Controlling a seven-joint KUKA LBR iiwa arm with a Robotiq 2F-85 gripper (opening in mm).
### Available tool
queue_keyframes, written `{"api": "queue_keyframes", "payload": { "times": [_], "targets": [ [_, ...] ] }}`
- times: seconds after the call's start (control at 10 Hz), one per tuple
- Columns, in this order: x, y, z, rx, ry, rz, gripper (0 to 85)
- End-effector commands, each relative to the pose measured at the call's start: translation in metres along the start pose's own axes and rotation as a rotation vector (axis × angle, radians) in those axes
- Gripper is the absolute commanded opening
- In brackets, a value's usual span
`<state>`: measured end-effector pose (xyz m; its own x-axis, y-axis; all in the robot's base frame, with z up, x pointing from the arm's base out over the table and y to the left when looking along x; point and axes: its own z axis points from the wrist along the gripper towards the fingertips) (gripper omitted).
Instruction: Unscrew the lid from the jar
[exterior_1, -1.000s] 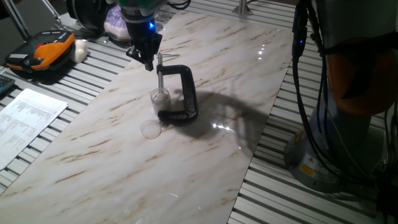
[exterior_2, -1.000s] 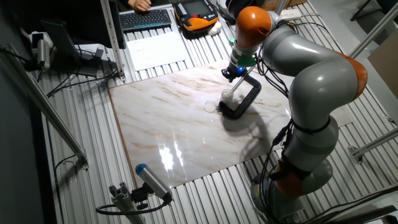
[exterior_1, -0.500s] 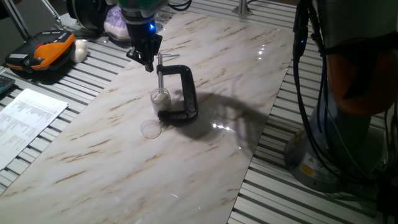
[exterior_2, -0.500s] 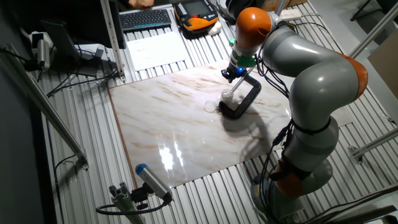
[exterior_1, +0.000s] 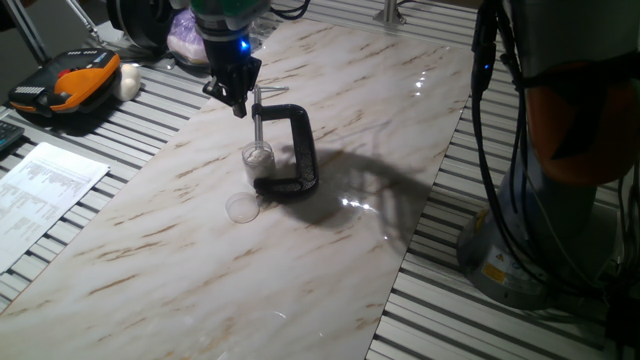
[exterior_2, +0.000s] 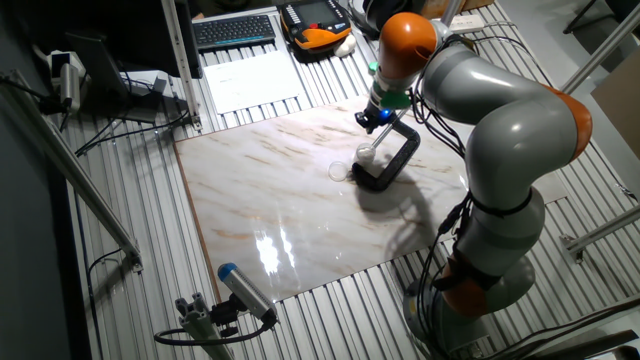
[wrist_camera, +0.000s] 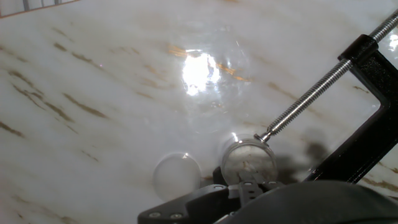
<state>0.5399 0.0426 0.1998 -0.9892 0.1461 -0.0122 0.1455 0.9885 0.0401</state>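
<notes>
My own housing fills the bottom of the hand view, hiding my fingertips there. My gripper (exterior_1: 238, 104) looks pinched together and empty, though it is too small to be sure. Nearest in one fixed view, the lid (exterior_1: 242, 208) lies loose on the marble table (exterior_1: 330, 270), just beside the jar (exterior_1: 258, 157), which sits pinned under the screw of the black C-clamp (exterior_1: 296, 150). I hover beside the clamp's top. Compared with a second ago, I have shifted only slightly; lid and jar are unmoved.
</notes>
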Motion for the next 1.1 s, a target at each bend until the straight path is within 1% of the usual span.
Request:
{"api": "queue_keyframes", "payload": {
  "times": [0.0, 0.2, 0.4, 0.7, 0.9, 1.0],
  "targets": [
    [-0.0001, 0.0004, 0.0002, -0.006, 0.003, 0.0, 0.0],
    [-0.0002, 0.0008, 0.0009, -0.003, 0.002, -0.004, 0.0],
    [0.0, 0.0011, 0.0009, -0.008, 0.001, -0.008, 0.0],
    [-0.0003, 0.0012, 0.0017, -0.006, -0.003, -0.009, 0.0],
    [-0.0006, 0.0003, 0.0019, 0.0, -0.008, -0.013, 0.0],
    [-0.0007, -0.0006, 0.0021, 0.012, -0.011, -0.022, 0.0]
  ]
}}
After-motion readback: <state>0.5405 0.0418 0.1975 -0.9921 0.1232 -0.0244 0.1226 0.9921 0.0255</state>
